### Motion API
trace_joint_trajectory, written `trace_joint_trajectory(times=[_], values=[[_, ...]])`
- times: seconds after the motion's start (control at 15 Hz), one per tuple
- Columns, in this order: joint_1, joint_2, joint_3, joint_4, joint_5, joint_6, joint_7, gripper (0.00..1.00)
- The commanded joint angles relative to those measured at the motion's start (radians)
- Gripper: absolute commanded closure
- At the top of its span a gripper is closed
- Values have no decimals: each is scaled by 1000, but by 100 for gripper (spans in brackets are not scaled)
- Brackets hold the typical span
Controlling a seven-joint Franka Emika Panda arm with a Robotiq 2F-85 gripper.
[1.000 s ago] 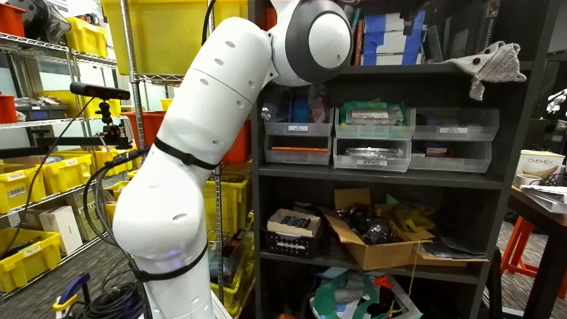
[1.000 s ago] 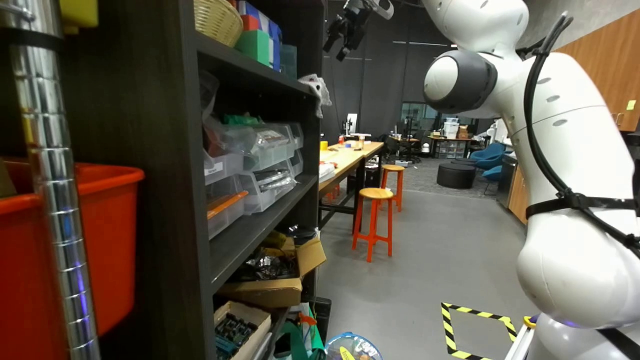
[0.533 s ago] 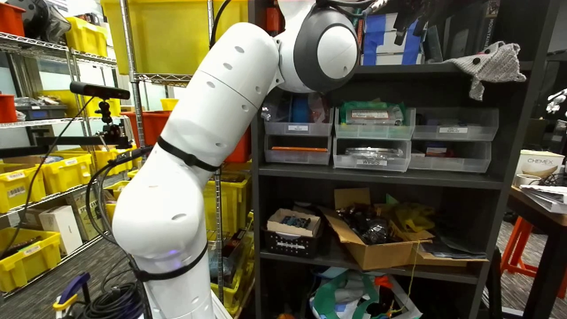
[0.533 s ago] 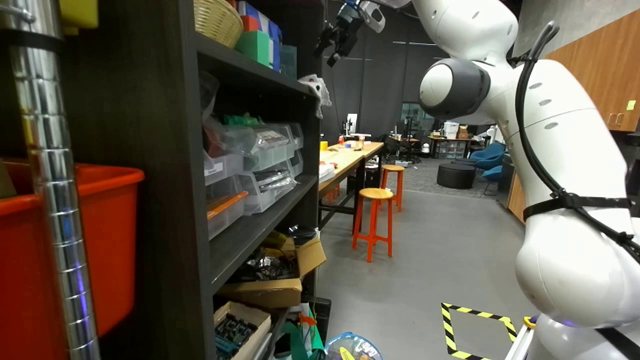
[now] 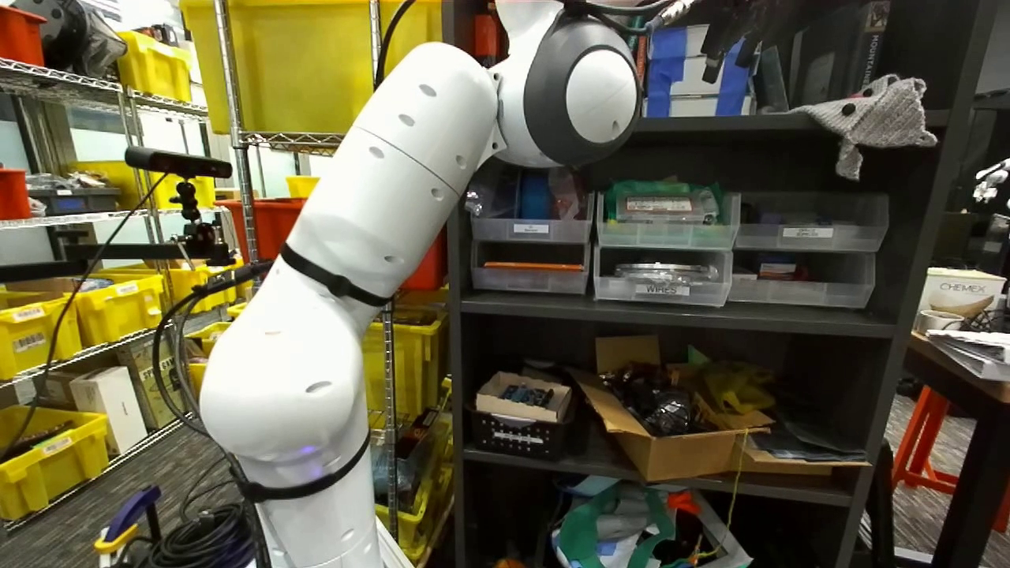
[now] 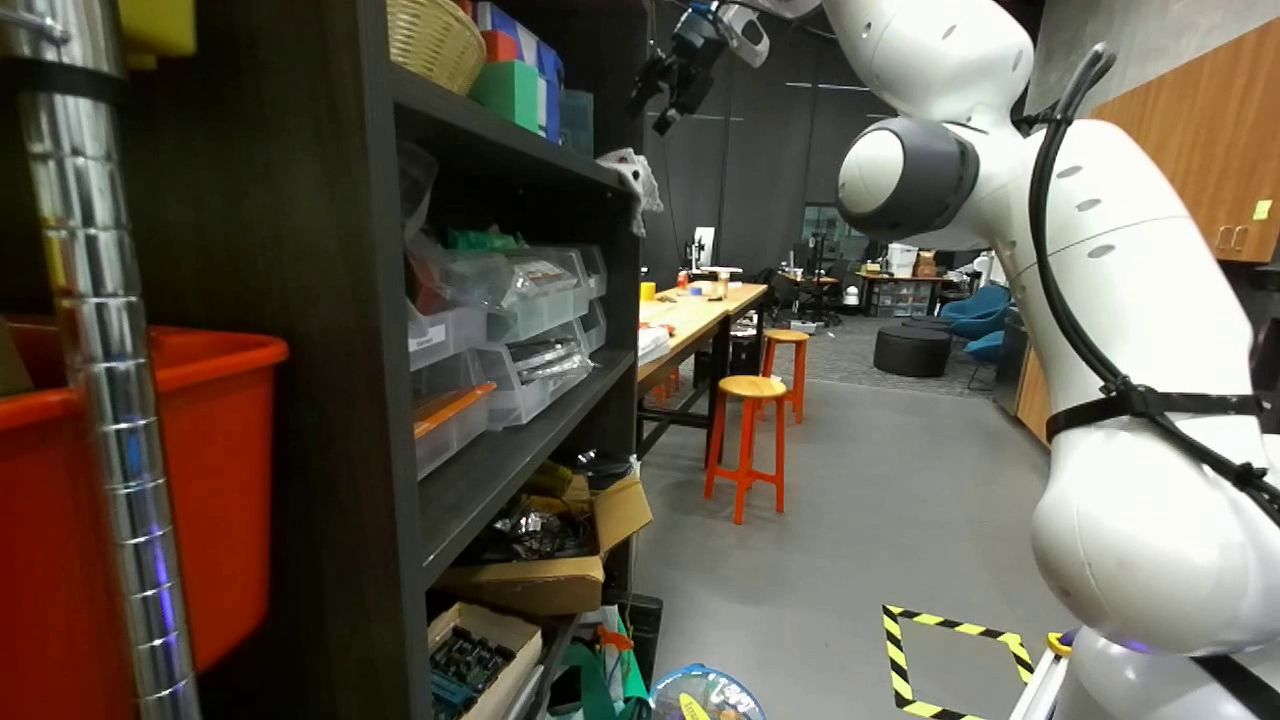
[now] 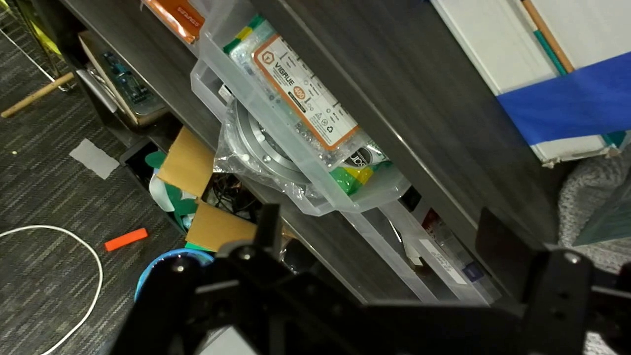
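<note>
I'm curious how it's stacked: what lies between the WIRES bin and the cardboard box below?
An exterior view shows a dark board beneath the WIRES bin, then a shadowed gap down to the box.

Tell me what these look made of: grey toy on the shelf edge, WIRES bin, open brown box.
Grey toy: likely knitted or crocheted yarn, matte; stitch texture shows.
WIRES bin: probably plastic, smooth, cloudy; looks partly see-through.
Open brown box: apparently cardboard, dull; stiff flaps fold outward.

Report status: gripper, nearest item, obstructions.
Gripper open, nothing held. Gray knitted item draped over edge of upper shelf, not in contact. That shelf might obstruct; clearance unclear.
</note>
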Motion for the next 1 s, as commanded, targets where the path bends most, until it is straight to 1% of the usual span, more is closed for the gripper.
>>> trace_joint_trajectory(times=[0.0, 0.13, 0.27, 0.6, 0.73, 0.93], values=[[-4, -10, 8, -18, -5, 6, -4, 0], [2, 16, 4, 15, -14, 7, -29, 0], [3, 30, -1, 21, -27, 42, -72, 0], [0, 81, 1, 27, -50, 185, -206, 0], [0, 100, 3, 23, -53, 219, -255, 0], [-1, 123, 5, 16, -55, 236, -310, 0]])
